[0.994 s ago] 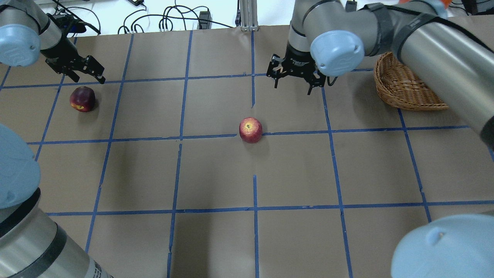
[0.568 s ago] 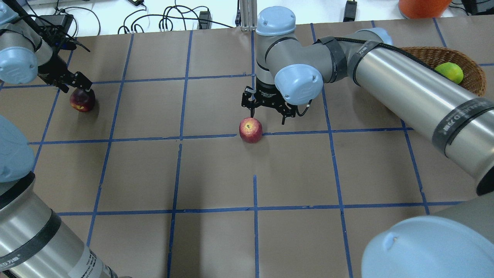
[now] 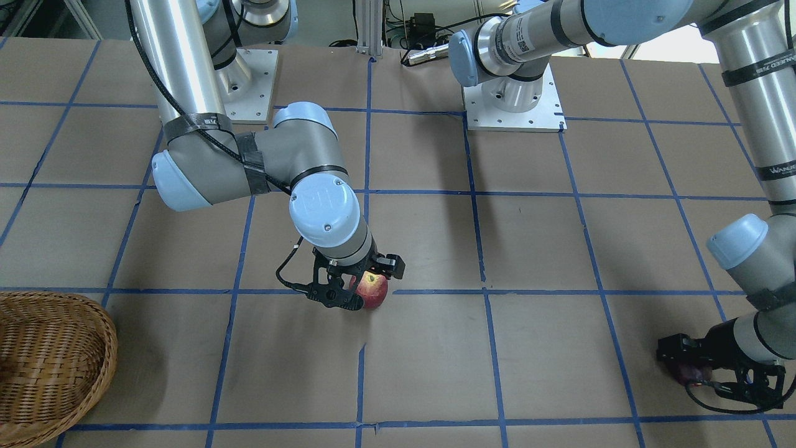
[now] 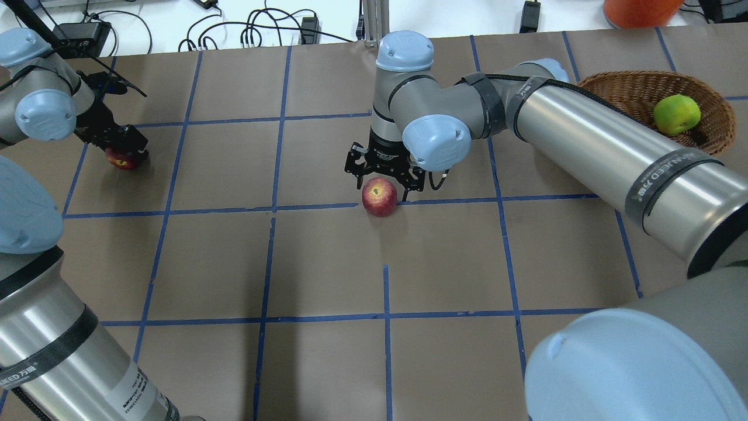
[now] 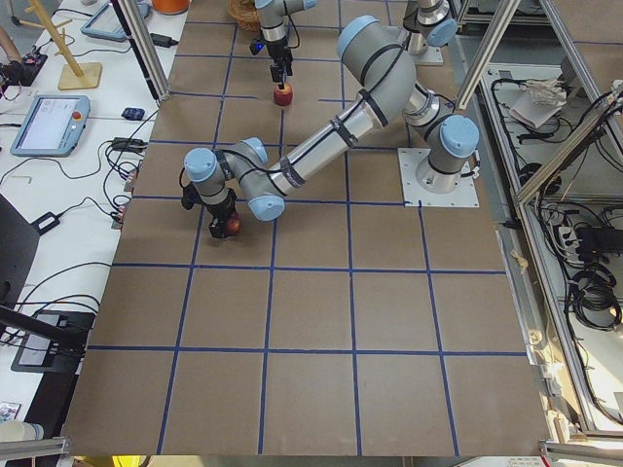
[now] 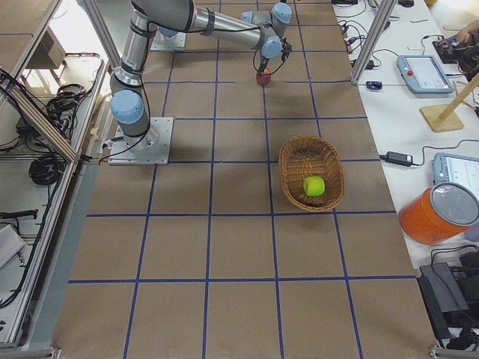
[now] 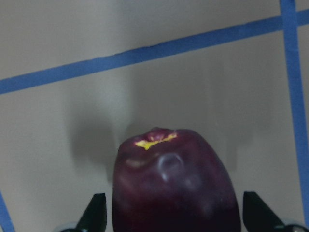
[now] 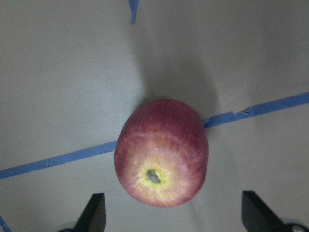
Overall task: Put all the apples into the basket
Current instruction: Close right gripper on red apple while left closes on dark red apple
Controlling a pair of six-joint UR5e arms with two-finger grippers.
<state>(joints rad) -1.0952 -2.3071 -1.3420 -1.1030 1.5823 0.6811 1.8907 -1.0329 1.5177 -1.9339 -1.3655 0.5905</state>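
The dark maroon apple (image 7: 174, 183) sits on the table at the far left, also seen in the overhead view (image 4: 121, 160). My left gripper (image 4: 120, 147) is open and low, with a finger (image 7: 95, 213) on each side of it. The red apple with a yellowish top (image 4: 379, 197) sits mid-table. My right gripper (image 4: 383, 175) is open just above it, and the apple (image 8: 161, 152) lies a little ahead of its fingers (image 8: 94, 212). The yellow-green apple (image 4: 676, 114) lies in the wicker basket (image 4: 619, 88) at the far right.
An orange container (image 4: 640, 10) stands beyond the basket. Cables and power bricks (image 4: 257, 29) lie along the far table edge. The brown table carries a blue tape grid (image 4: 385, 316). The right arm's long link (image 4: 584, 140) stretches over the table's right half.
My right arm has swung from near the basket to over the red apple and come down to it. My left gripper has come down around the maroon apple.
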